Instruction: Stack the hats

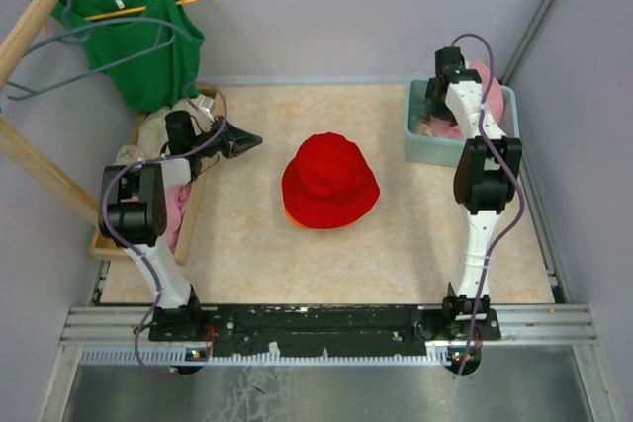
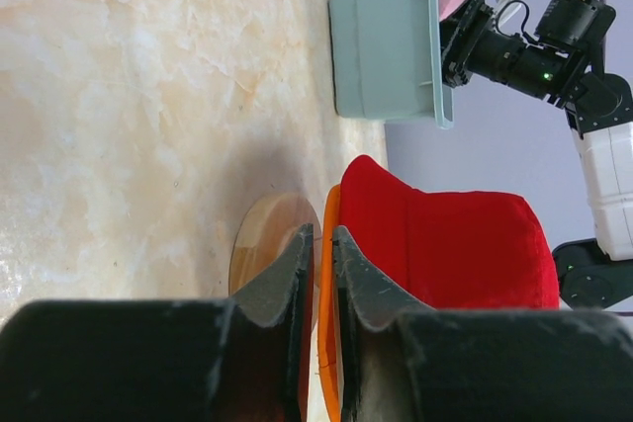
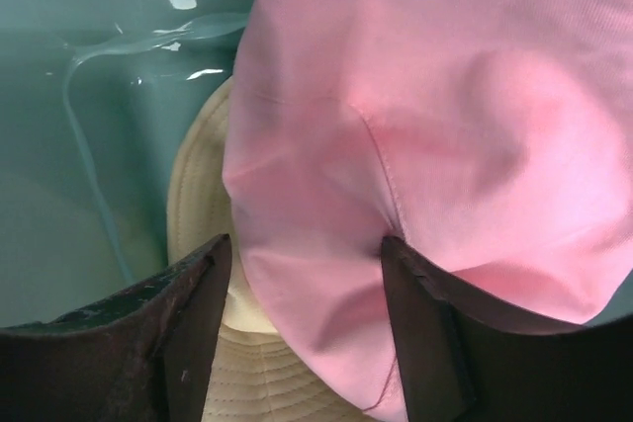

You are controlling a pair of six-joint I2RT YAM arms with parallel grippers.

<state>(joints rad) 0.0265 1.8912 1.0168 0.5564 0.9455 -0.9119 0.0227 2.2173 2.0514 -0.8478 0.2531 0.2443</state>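
A red hat (image 1: 329,183) lies mid-table on top of an orange hat (image 1: 292,214), of which only the brim edge shows. My left gripper (image 1: 247,142) hangs left of them, apart from the brim, pointing at the stack. In the left wrist view its fingers (image 2: 323,234) stand almost together with nothing between them, the red hat (image 2: 445,244) and orange brim (image 2: 329,343) beyond. My right gripper (image 1: 435,111) is down in the teal bin (image 1: 420,150). It is open (image 3: 302,241) astride a fold of the pink hat (image 3: 425,96), which lies over the beige hat (image 3: 198,185).
A wooden tray (image 1: 104,244) with beige and pink cloth garments (image 1: 158,135) lies along the left edge under my left arm. A green tank top (image 1: 148,37) hangs on a hanger from a wooden rack (image 1: 30,27) at the back left. Grey walls enclose the table.
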